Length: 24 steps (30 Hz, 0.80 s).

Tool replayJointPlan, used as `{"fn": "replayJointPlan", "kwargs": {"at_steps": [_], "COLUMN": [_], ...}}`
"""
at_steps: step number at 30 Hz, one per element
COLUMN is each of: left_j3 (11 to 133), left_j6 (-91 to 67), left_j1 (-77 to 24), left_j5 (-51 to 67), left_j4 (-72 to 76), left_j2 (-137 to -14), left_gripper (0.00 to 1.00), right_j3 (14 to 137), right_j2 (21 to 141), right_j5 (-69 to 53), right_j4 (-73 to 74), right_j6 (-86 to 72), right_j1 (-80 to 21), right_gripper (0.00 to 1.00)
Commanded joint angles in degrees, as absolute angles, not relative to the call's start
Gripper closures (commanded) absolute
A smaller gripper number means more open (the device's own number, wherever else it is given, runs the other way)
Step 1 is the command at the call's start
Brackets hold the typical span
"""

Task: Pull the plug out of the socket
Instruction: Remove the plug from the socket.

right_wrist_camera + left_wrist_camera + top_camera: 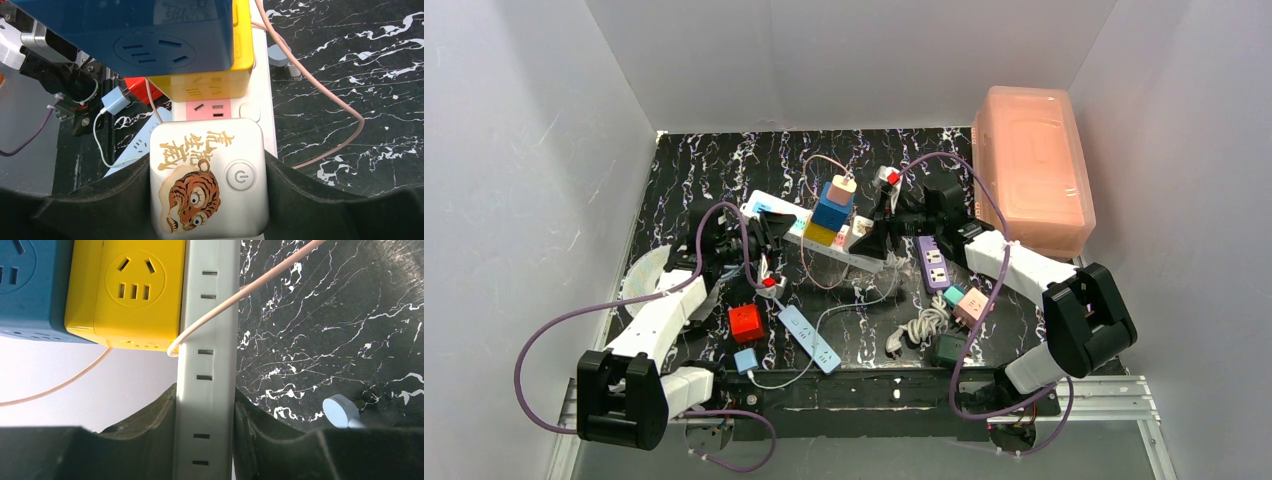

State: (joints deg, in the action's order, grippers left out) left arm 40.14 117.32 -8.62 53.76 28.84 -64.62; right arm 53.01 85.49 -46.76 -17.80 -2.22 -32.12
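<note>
My right jaws are set on the plug (207, 175), a white square block with a tiger print and a round power button. 1 finger lies flat against each side, with no gap that I can see. The plug sits at the end of the socket (776, 208), the long white strip lying slantwise in the middle of the table (350, 50). Just beside it is a yellow cube (210, 80) with a blue cube (150, 35) stacked on top. My left jaws are clamped across the strip's narrow white body further along, 1 finger on each long edge.

I judge the plug to be light, rigid and smooth-sided, so it could slip under a weak squeeze. Its prongs will likely grip, then let go suddenly. The 2 flat opposite sides look like the best hold. The pull should go straight off the outlet face, since a tilt may bind the prongs. The strip is light and would probably lift without my left hold. A thin pink cord (325, 95) runs close by, and the cube stack is near enough to knock.
</note>
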Motion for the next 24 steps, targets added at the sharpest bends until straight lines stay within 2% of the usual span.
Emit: {"fn": "replayJointPlan", "kwargs": {"at_steps": [1,7,19,24], "left_j3": [43.5,43.6,48.3,48.7], "left_j6": [122.4,132.2,154.8,155.2], "left_j1": [-8.7,-8.5,-8.3,-8.3], "left_j5": [65.2,67.8,71.7,73.6], "left_j4": [27.3,14.7,-13.2,-13.9], "left_j2": [-59.6,-58.3,-59.1,-59.7], "left_gripper": [1.00,1.00,1.00,1.00], "right_j3": [55.7,56.5,57.6,59.7], "right_j2": [81.1,77.3,78.2,79.9], "right_j5": [-45.8,-45.3,-51.8,-53.0], "right_j4": [-19.6,-19.3,-22.3,-20.8], "right_j6": [-1.1,-0.3,-6.0,-6.7], "right_j1": [-32.6,-31.4,-28.2,-28.2], "right_gripper": [0.99,0.99,0.99,0.99]}}
